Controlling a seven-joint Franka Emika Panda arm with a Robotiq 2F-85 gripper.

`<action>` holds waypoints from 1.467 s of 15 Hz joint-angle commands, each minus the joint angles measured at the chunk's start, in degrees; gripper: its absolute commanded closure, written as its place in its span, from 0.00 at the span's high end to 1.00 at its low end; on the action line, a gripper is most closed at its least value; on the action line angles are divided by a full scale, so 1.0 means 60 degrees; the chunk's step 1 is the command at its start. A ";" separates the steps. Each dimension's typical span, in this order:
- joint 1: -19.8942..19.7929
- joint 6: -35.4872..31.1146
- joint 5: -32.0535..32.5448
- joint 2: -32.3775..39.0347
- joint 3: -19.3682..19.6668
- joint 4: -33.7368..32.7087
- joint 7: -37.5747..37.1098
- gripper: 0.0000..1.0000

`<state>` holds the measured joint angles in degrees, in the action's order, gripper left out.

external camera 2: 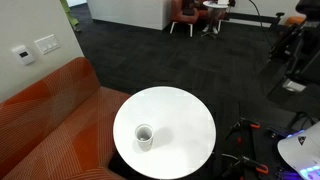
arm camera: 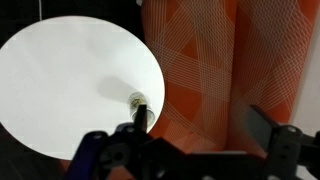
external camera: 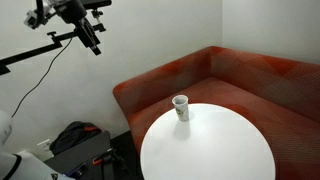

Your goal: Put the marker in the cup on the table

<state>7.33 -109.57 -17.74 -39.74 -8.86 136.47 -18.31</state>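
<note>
The white paper cup (external camera: 180, 106) stands upright on the round white table (external camera: 215, 150), near the edge by the sofa. It also shows in an exterior view (external camera 2: 144, 136) and in the wrist view (arm camera: 135, 100), where one finger partly covers it. The table shows there too (external camera 2: 180, 115) (arm camera: 70, 85). My gripper (arm camera: 200, 116) is open and empty, high above the scene and well away from the cup, at the top left in an exterior view (external camera: 91, 38). The marker is not in view in any frame.
A red-brown curved sofa (external camera: 250, 75) wraps round the table's far side, also seen from above (external camera 2: 50, 120) and in the wrist view (arm camera: 215, 60). Black bags and gear (external camera: 80, 140) lie on the floor by the robot base. Chairs (external camera 2: 190, 12) stand far off.
</note>
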 commanded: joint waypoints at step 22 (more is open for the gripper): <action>-0.1369 -0.1642 0.1890 0.0588 0.0809 0.0893 0.1164 1.00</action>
<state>0.34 -115.66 -8.26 -38.61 -5.93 140.90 -14.77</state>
